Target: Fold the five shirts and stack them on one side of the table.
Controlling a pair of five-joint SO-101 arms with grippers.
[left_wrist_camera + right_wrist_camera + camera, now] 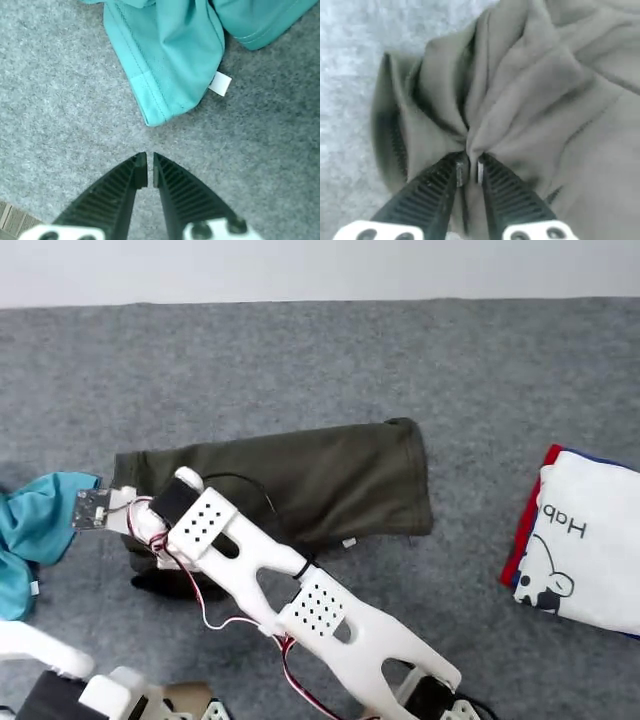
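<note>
A: Nearest first. What do we record for the left arm?

B: In its wrist view we find the left jaws closed tip to tip with nothing between them, over bare grey table (60, 100). Just beyond them lies a hem of the teal shirt (170, 55) with its white tag (220, 83), apart from the jaws.

A: And the right arm (300, 590)?

B: We note the right jaws clamped on a gathered ridge of the olive shirt (320, 480), with creases running out from the pinch. From above, that shirt lies partly folded at centre frame, and the arm reaches across its lower left corner.

A: Farther out?

B: The teal shirt sits crumpled at the left edge, close by the olive one's left end. At the right edge a white printed shirt (590, 550) lies folded on red cloth (522, 540), well apart from both.

A: Hazards?

B: We judge three. The pinch holds a bunch, not a clean edge, so a pull may drag the cloth into a heap instead of a fold. The bite looks shallow, so the fabric may slip free partway. The teal shirt lies close enough that a leftward drag could catch it.
</note>
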